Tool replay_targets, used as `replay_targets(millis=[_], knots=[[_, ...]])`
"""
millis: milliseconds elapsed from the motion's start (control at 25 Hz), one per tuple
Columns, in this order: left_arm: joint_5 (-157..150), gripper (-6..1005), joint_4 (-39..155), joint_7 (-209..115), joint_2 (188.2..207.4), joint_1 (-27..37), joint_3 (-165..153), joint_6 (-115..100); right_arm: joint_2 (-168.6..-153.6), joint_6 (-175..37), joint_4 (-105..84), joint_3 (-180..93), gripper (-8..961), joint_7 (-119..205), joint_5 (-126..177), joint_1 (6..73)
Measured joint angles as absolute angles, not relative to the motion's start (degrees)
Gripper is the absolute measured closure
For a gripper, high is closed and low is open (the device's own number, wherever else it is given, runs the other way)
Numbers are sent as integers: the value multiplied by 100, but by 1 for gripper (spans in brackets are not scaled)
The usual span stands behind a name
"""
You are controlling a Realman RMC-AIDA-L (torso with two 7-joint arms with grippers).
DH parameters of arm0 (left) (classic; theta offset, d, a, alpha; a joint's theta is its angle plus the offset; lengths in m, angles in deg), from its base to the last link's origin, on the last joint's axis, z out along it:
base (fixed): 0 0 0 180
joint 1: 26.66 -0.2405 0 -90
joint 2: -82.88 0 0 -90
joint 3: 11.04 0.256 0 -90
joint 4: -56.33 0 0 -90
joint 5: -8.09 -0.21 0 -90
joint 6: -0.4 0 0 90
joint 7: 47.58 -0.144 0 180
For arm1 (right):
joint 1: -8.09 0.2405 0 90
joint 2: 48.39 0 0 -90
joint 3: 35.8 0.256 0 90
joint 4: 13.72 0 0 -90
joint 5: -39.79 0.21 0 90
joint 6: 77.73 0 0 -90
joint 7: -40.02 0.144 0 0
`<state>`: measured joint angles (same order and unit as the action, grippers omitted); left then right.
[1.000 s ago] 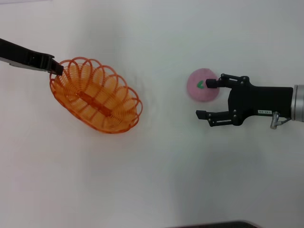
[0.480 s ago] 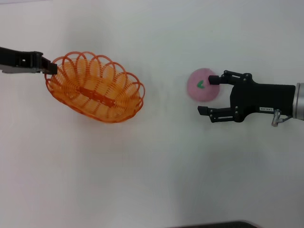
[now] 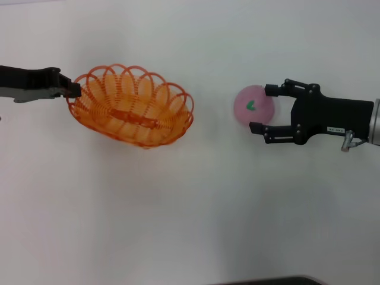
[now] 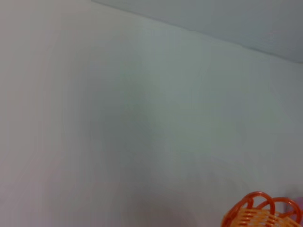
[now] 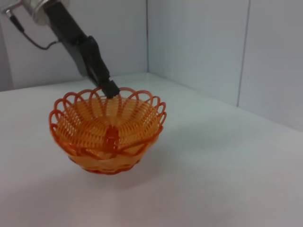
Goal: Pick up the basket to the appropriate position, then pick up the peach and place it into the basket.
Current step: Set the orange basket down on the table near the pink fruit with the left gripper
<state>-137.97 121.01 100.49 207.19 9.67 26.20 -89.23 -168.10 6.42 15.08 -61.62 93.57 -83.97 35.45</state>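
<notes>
The orange wire basket [image 3: 132, 105] is left of centre in the head view, and my left gripper [image 3: 74, 89] is shut on its left rim. The right wrist view shows the basket [image 5: 106, 130] upright with the left gripper [image 5: 111, 90] pinching its far rim; I cannot tell whether it touches the table. A bit of the rim shows in the left wrist view [image 4: 260, 213]. The pink peach [image 3: 249, 110] with a green leaf mark lies on the table at the right. My right gripper [image 3: 262, 108] is open, with one finger on each side of the peach.
The white table [image 3: 190, 208] carries only the basket and the peach. White walls [image 5: 199, 42] meet in a corner behind the basket in the right wrist view. A dark edge [image 3: 267, 280] shows at the near side of the table.
My left gripper has carried the basket to the right and turned it more level. My right gripper has shifted toward the far side, so its fingers now straddle the peach.
</notes>
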Motion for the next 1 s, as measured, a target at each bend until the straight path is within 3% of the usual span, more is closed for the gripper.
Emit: replay_targets(millis=[1000], knots=[[-12372, 959, 12357, 11120, 20750, -458, 4570, -7386, -16810, 613, 1417, -6164, 13, 9347, -8087, 3455]])
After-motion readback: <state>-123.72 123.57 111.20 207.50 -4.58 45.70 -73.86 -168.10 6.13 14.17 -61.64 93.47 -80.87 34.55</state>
